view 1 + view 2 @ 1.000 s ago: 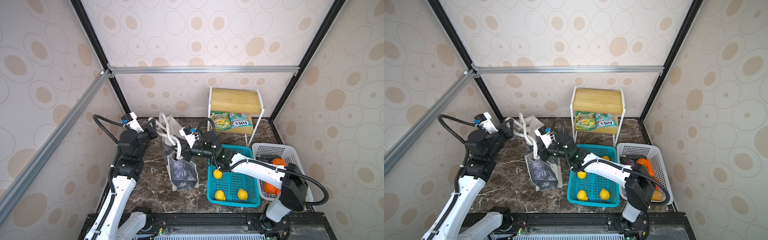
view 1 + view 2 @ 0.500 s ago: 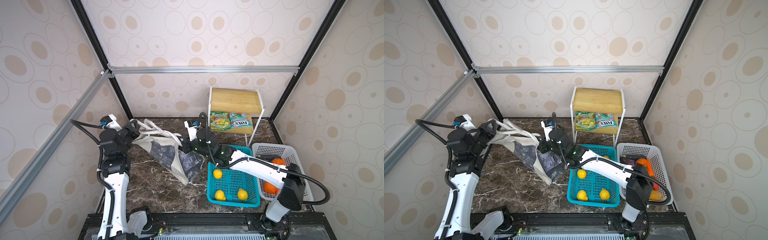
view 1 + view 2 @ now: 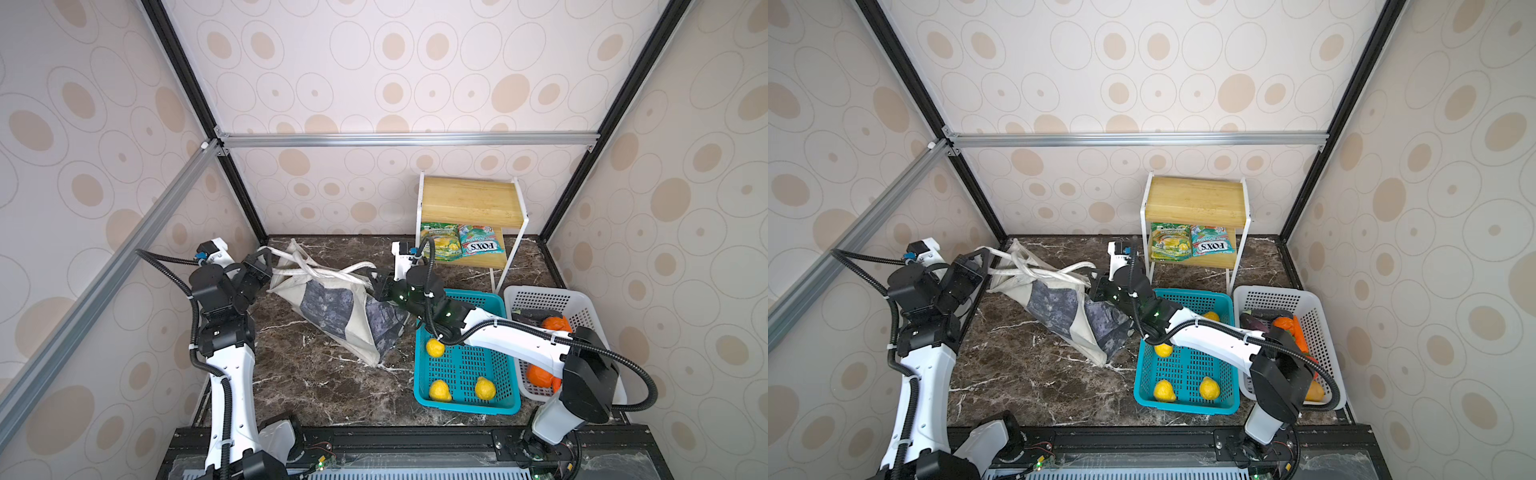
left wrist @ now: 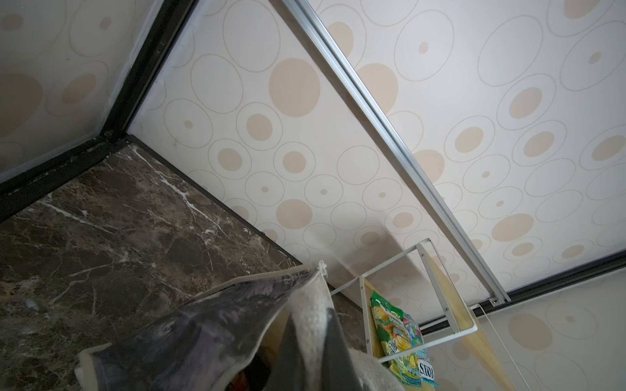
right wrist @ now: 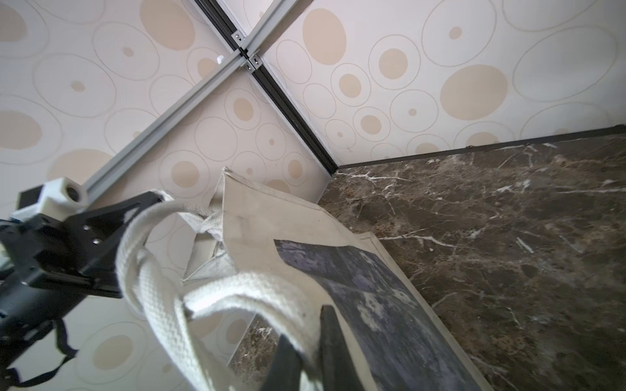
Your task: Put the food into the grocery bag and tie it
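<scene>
Baskets first, since they're closest to you: the teal perforated plastic basket (image 3: 467, 365) sits on the dark brown marble tabletop (image 3: 324, 386) with four yellow toy fruits (image 3: 439, 390) in it. Just beside it on the right is the white perforated plastic basket (image 3: 548, 299) holding an orange toy fruit (image 3: 552, 324) and a dark purple eggplant (image 3: 1256, 322). Further in, the big off-white canvas grocery bag (image 3: 332, 307) with grey-blue mottled panels isn't upright. It's tipped over on the marble, bottom corner toward the teal basket and mouth pointing to the back left. Its thick white rope handles (image 3: 316, 272) are pulled out sideways in opposite directions and cross over each other in the right wrist view. Your left gripper (image 3: 264, 261) is pinched tight on one handle at the mouth end, and your right gripper (image 3: 374, 279) is clamped on the other one, near the teal basket's far corner. Left wrist view shows a bit of something red-orange inside the mouth, can't tell what. Furthest back, the small wooden two-tier shelf (image 3: 469, 201) with a white metal frame has a green-yellow glossy candy packet (image 3: 440, 247) and a teal glossy candy packet (image 3: 480, 245) side by side on its lower board, well apart from the bag.
</scene>
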`<state>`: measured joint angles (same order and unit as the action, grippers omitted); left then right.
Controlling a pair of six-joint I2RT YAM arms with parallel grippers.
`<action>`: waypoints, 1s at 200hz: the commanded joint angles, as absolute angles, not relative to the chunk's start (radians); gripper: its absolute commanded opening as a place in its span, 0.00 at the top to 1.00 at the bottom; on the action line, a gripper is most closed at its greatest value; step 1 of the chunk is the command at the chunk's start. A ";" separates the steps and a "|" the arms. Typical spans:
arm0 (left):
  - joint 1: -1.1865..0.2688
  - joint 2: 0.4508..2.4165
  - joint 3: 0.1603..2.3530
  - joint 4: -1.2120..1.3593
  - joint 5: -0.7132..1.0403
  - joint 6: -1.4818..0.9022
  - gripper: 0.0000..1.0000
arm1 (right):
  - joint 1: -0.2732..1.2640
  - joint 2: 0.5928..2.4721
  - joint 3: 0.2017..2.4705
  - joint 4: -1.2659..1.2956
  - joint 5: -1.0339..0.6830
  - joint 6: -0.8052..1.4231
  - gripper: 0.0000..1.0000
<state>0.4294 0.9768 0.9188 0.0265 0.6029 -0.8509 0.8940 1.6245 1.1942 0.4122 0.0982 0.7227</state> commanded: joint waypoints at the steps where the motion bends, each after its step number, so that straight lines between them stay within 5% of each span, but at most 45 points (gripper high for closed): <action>1: 0.553 0.959 0.934 0.204 0.398 -0.852 1.00 | 0.760 1.580 1.091 0.439 0.176 0.833 1.00; 52: 0.564 0.956 0.893 0.234 0.415 -0.882 1.00 | 0.759 1.536 1.035 0.434 0.246 0.763 1.00; 117: 0.557 0.963 0.807 0.354 0.527 -0.965 1.00 | 0.802 1.600 1.167 0.251 0.070 0.518 1.00; 200: 0.484 0.952 0.739 0.340 0.529 -0.916 1.00 | 0.812 1.605 1.183 0.284 -0.139 0.359 0.80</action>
